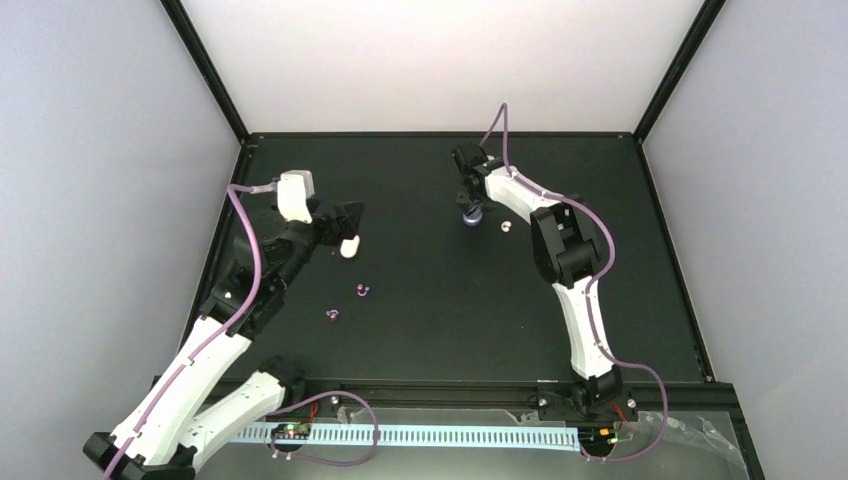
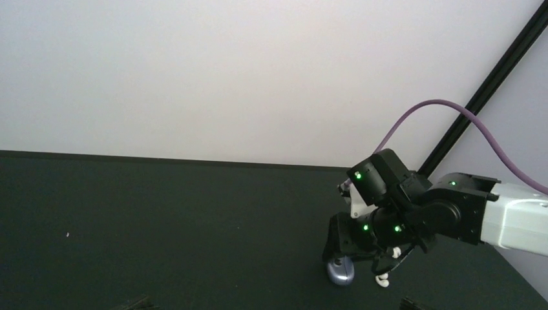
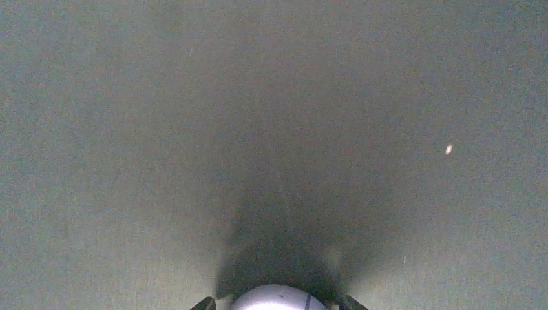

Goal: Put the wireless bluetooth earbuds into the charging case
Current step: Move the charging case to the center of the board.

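Right wrist, not top: case (image 3: 274, 297) inside right pincer (image 3: 278, 305), possibly gripped.

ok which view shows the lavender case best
Left wrist: it shows the lavender case nearly whole, from the side, under the right gripper. Top external shows it small and partly covered by that gripper. Right wrist catches only its top, at the bottom edge.

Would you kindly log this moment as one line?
right hand astride bluish case | white earbud beside case | left hand open | purple earbuds loose
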`<state>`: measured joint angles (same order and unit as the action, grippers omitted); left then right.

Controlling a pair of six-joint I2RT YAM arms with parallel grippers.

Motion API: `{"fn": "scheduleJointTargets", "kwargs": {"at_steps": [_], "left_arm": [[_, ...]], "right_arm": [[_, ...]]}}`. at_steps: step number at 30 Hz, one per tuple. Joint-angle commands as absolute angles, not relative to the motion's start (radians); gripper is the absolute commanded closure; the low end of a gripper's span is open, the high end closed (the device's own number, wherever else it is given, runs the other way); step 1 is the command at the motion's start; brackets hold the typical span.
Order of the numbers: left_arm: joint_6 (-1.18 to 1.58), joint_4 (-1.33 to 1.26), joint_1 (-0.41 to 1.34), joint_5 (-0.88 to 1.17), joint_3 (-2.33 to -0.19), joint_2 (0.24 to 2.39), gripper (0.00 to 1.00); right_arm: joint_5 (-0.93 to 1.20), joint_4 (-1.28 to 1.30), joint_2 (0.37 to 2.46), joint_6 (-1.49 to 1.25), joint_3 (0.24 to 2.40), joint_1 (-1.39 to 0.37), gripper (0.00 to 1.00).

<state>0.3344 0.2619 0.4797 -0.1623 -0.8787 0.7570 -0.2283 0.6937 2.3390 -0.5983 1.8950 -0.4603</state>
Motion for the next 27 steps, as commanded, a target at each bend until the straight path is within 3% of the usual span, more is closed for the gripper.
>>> {"fn": "scheduleJointTargets", "kwargs": {"at_steps": [1,11,20,27], "left_arm": [[0.347,0.256,0.483,-0.137,-0.878,0.741,0.01],[0.355,0.247,0.483,-0.11,-0.873,0.749,0.01],[0.357,0.245,0.483,-0.099,-0.871,0.766,0.01],[0.357,0.246,0.483,-0.098,-0.87,0.776,0.01]], "right_arm": [[-0.205,0.698,2.248,-0.494,1.767,-0.498,0.57],[-0.184,0.653,2.027,-0.383,1.444,-0.627,0.54],[-0.143,0.628,1.906,-0.428,1.327,-0.644,0.33],[-0.139,0.62,1.861,-0.445,1.252,-0.658,0.33]]}}
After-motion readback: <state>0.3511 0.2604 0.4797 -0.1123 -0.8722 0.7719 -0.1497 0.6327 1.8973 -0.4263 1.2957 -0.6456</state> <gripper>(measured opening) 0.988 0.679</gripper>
